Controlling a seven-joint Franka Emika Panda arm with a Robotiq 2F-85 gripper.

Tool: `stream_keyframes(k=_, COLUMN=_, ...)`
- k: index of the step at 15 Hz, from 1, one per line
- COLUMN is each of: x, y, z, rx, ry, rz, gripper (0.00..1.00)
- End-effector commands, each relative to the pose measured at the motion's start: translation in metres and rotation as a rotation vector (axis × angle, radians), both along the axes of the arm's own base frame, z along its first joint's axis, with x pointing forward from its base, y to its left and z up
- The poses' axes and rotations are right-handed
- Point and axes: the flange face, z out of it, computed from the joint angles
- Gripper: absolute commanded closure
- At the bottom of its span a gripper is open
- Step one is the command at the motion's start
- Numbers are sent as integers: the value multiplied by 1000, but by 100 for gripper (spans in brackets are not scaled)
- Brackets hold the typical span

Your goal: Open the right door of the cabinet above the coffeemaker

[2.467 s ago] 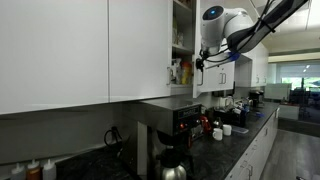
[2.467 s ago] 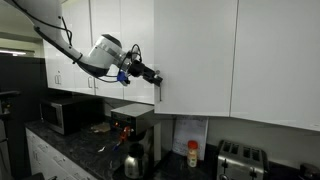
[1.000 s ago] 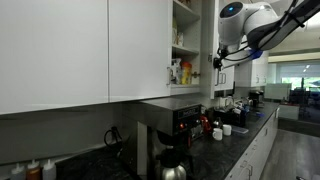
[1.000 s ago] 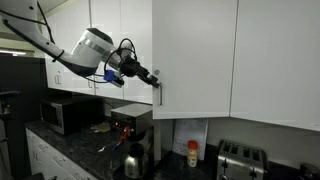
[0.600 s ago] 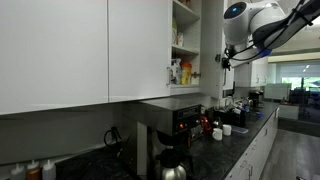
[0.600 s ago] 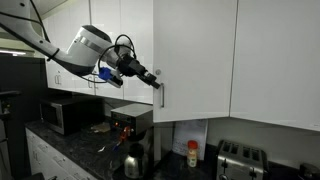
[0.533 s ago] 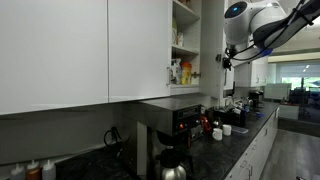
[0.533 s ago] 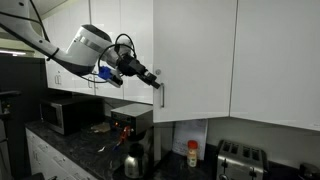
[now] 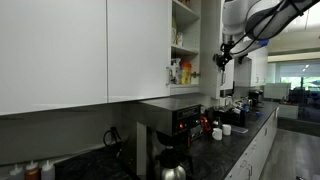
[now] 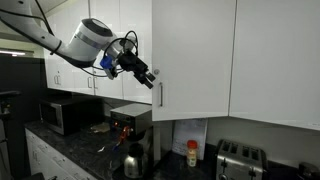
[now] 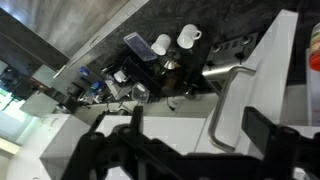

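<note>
The cabinet (image 9: 182, 30) stands open, with bottles and containers on its shelves. The right door (image 10: 195, 55) is swung out; its silver bar handle (image 10: 158, 95) runs along its left edge. It also shows in the wrist view (image 11: 270, 90), with the handle (image 11: 222, 112) in front of the jaws. My gripper (image 10: 150, 79) is open and empty, just up and left of the handle's top, close to it but apart. It shows in both exterior views (image 9: 221, 58) and in the wrist view (image 11: 198, 135). The black and steel coffeemaker (image 9: 168, 128) stands on the counter below (image 10: 131, 124).
A matching left door (image 9: 135, 45) is shut beside the opening. A microwave (image 10: 60, 114), a toaster (image 10: 238, 158) and a small bottle (image 10: 193, 153) stand on the dark counter (image 9: 235, 140). Cups (image 11: 160, 45) sit on the counter far below the wrist.
My gripper has moved nearly level and is still close to the handle. The door stays swung open.
</note>
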Motion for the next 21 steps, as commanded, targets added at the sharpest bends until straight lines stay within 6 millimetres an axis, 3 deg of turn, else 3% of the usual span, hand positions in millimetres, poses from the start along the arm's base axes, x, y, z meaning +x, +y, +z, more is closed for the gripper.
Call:
stream_keyframes(k=1, x=15, y=17, z=8, rx=64, ry=99, rz=115, gripper=0)
stream_keyframes(k=6, x=31, y=48, z=9, rx=92, ry=159, rz=210, gripper=0)
stream_keyframes(k=12, x=51, y=75, z=11, rx=-166, ry=-90, rz=80, gripper=0)
stream_keyframes(k=16, x=52, y=83, z=8, rx=-330, ry=-224, rz=-16, gripper=0)
stream_keyframes(k=21, x=52, y=79, z=3, rx=-452, ry=-248, rz=-131, gripper=0)
